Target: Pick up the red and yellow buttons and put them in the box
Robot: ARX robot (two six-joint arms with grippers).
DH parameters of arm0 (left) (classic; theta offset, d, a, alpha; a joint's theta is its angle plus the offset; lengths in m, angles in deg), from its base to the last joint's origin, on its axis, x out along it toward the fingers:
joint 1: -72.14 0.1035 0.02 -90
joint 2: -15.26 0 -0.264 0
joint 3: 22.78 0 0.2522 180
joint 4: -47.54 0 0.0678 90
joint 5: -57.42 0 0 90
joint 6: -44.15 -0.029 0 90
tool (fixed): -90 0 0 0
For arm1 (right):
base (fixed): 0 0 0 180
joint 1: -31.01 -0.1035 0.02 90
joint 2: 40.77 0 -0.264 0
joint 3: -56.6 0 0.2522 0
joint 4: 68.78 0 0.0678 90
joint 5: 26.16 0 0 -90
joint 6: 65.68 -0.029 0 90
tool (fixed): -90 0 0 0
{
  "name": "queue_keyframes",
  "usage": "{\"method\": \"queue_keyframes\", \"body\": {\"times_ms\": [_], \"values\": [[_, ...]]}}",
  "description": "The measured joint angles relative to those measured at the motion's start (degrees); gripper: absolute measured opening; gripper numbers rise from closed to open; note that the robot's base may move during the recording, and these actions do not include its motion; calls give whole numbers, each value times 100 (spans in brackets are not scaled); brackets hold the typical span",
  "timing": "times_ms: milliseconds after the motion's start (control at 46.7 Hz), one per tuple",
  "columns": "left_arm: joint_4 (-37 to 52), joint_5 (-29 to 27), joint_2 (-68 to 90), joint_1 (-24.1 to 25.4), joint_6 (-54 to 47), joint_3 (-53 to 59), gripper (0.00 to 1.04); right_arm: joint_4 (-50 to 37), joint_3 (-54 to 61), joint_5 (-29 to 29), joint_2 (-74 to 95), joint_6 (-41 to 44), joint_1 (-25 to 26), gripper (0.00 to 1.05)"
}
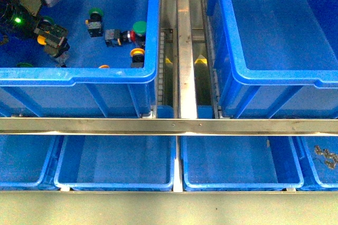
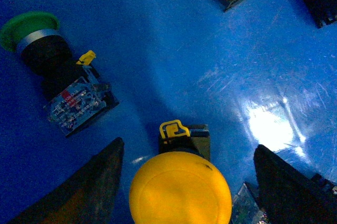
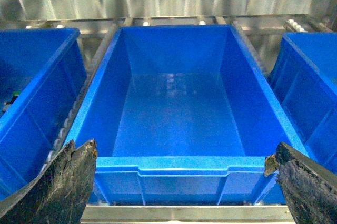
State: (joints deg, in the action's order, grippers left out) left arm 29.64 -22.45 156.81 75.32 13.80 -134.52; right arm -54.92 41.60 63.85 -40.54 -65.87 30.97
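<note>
Metal racking [image 1: 179,125] carries blue crates. Box [image 1: 274,80] at 2 o'clock looks empty, nothing placed yet. Left gripper [image 2: 188,148] is spread wide around the yellow button [image 2: 180,192] in the left crate [image 1: 79,74] at 10 o'clock, not pinching. Red button [image 1: 127,36] lies loose there. Right gripper [image 3: 181,150] is spread, empty, facing the box.

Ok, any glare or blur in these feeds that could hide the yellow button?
Left wrist view: a white glare patch on the crate floor sits beside the yellow button, not on it; the fingers are dark and soft-edged. Front view: heavy blue cast, the steel rail shines. Right wrist view: the box is sharp, with a faint sheen on its floor.
</note>
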Motion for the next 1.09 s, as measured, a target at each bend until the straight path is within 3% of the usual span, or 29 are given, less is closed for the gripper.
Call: {"method": "queue_keyframes", "body": {"times_ms": [171, 257, 514, 706, 1091], "values": [[9, 61, 0, 2, 63, 0, 44, 0, 0, 2, 0, 0, 0, 99], [35, 76, 0, 13, 90, 0, 36, 0, 0, 0, 0, 0, 0, 99], [129, 271, -22, 72, 328, 48, 35, 0, 0, 0, 0, 0, 0, 99], [337, 726, -487, 142, 1172, 487, 35, 0, 0, 0, 0, 0, 0, 99], [940, 2341, -3534, 581, 5001, 2933, 34, 0, 0, 0, 0, 0, 0, 99]]}}
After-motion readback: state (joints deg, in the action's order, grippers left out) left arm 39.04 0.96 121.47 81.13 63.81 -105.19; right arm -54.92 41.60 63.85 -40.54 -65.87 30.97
